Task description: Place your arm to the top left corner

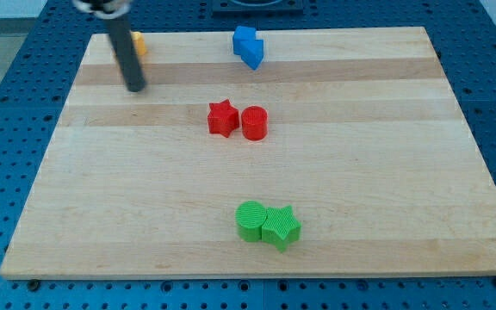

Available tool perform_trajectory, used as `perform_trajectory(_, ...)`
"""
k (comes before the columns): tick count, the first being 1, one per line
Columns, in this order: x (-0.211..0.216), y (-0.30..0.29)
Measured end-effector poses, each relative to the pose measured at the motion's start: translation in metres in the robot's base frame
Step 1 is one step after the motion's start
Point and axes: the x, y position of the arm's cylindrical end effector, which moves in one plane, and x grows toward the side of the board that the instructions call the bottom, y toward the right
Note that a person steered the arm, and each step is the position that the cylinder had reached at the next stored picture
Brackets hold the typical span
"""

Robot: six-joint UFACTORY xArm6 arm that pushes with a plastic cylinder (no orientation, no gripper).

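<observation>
My tip (135,87) is moving fast just over the wooden board (360,172) near its top left corner. The dark rod rises from it toward the view's top. A yellow block (139,44) sits just behind the rod, partly hidden by it, above the tip. Two blue blocks (248,46) lie together at the view's top centre, well right of the tip. A red star (222,118) and a red cylinder (255,123) sit side by side at the board's middle.
A green cylinder (251,220) and a green star (281,227) touch each other near the view's bottom centre. The board lies on a blue perforated table (7,129).
</observation>
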Motion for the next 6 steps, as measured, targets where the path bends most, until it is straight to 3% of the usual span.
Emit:
perform_trajectory(1, -0.009, -0.06)
perform_trajectory(2, -0.021, -0.074)
perform_trajectory(4, -0.116, -0.069)
perform_trajectory(6, -0.129, -0.025)
